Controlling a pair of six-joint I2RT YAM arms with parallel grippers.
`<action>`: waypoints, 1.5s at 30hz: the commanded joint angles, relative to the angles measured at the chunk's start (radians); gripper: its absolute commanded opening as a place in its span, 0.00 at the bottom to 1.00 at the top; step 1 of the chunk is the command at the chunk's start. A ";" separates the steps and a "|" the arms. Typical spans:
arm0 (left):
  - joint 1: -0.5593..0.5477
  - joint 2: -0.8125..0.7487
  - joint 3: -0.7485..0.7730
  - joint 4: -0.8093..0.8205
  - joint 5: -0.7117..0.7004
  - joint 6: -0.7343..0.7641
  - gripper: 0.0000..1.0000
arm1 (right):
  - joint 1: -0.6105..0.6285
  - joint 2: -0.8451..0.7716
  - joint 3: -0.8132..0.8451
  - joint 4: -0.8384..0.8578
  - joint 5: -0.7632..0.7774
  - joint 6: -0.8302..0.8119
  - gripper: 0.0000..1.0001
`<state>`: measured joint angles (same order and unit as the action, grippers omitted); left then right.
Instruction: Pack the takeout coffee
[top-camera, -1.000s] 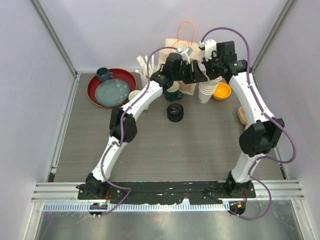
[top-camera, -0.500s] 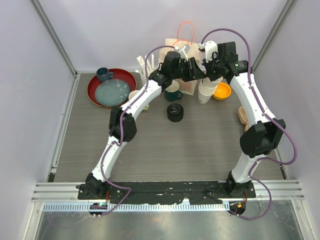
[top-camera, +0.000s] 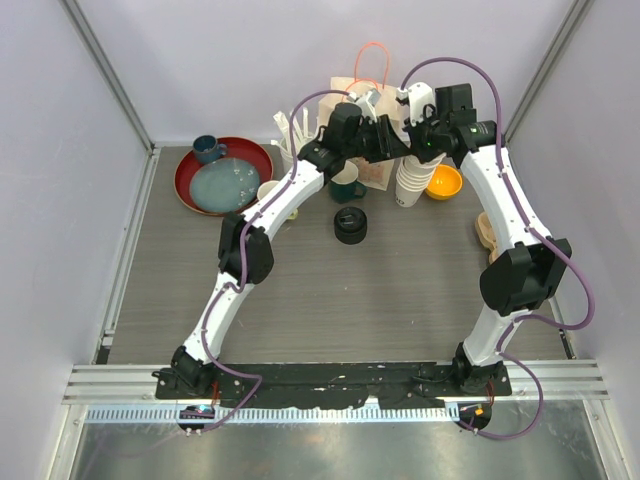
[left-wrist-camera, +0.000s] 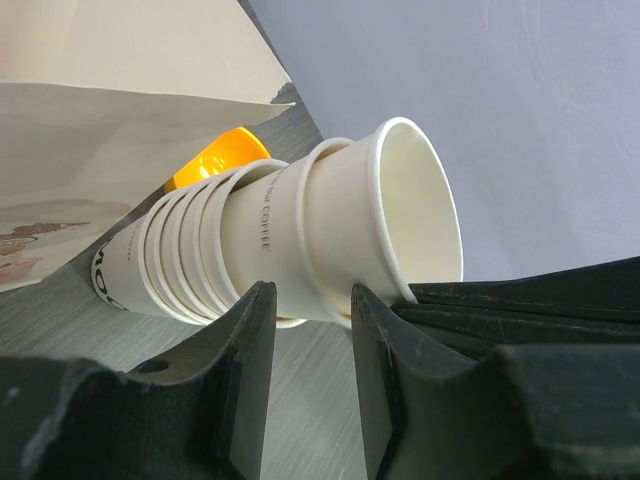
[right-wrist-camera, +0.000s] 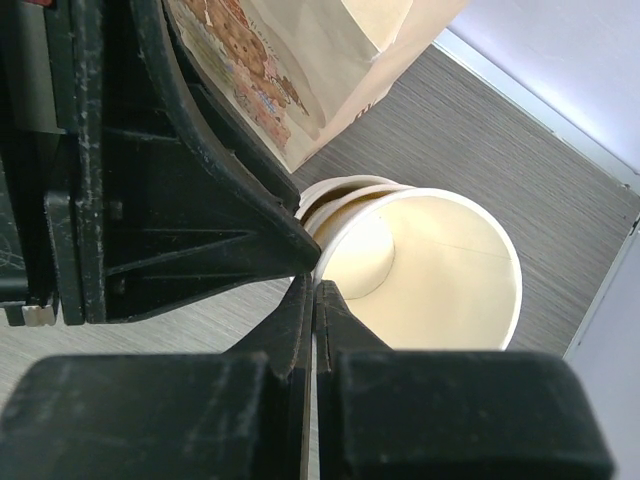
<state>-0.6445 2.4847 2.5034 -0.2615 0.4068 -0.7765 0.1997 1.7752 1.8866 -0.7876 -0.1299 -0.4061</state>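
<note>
A black lid lies on the table in front of the green mug, clear of both arms. Both grippers hang at the back by the paper bag (top-camera: 352, 92), over a stack of lidless paper cups (top-camera: 410, 183). My left gripper (top-camera: 390, 142) (left-wrist-camera: 312, 300) is partly open and closing. The stack (left-wrist-camera: 300, 235) lies just past its fingertips. My right gripper (top-camera: 420, 138) (right-wrist-camera: 315, 287) is shut on the top cup's rim (right-wrist-camera: 430, 270), next to the left gripper's black body.
An orange bowl (top-camera: 444, 182) (left-wrist-camera: 215, 160) sits right of the stack. The green mug (top-camera: 347, 187) and a cream cup (top-camera: 268, 190) stand left of it. Back left, a red tray (top-camera: 190, 185) holds a plate and a blue mug (top-camera: 208, 150). Tan items (top-camera: 485, 232) lie by the right edge.
My left gripper has shifted a little back and right, closer to the bag and to the right gripper. The right gripper has barely moved and stays shut.
</note>
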 joint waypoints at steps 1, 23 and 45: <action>-0.004 0.006 0.018 0.047 -0.023 0.034 0.38 | 0.004 -0.063 0.043 0.016 -0.011 -0.002 0.01; -0.006 -0.087 0.068 -0.037 0.033 0.170 0.39 | 0.009 -0.105 0.189 -0.006 0.122 0.001 0.01; 0.333 -0.961 -0.676 -0.459 0.032 0.756 0.61 | 0.585 -0.310 -0.092 -0.087 0.225 0.067 0.01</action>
<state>-0.3912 1.6764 1.9598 -0.6346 0.4648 -0.1677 0.6754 1.4307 1.8572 -0.8764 0.1253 -0.3565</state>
